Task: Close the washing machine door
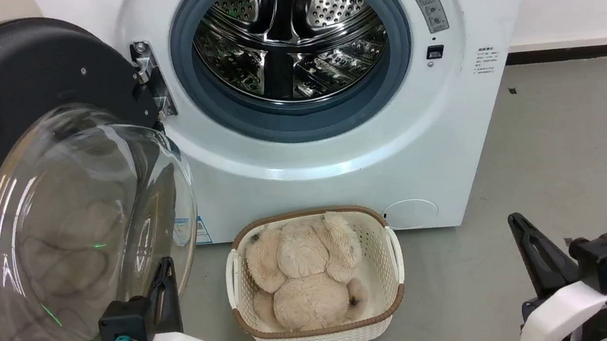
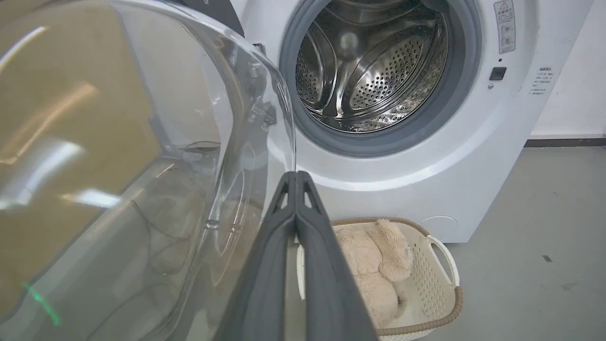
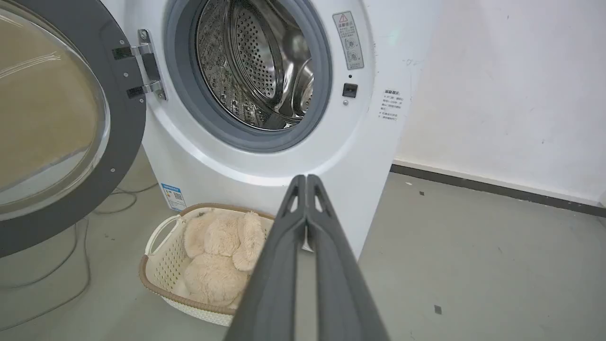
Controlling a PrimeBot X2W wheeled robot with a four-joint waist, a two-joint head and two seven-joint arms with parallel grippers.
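The white washing machine [image 1: 335, 149] stands ahead with its round opening uncovered, showing the grey gasket and steel drum [image 1: 287, 33]. Its black door [image 1: 11, 102] with the bulging clear glass bowl [image 1: 80, 238] hangs swung wide open at the left on a metal hinge [image 1: 150, 79]. My left gripper [image 1: 164, 266] is shut, its tips right beside the bowl's lower right rim; the left wrist view shows the gripper [image 2: 296, 175] against the glass edge [image 2: 284, 104]. My right gripper [image 1: 515, 220] is shut and holds nothing, low at the right, far from the door [image 3: 71, 118].
A white wicker basket [image 1: 392, 258] with a beige plush toy [image 1: 305, 274] sits on the grey floor right before the machine [image 3: 265, 170]. Cables [image 3: 80, 255] lie on the floor under the door. A white wall with a dark skirting [image 1: 584, 50] runs at the right.
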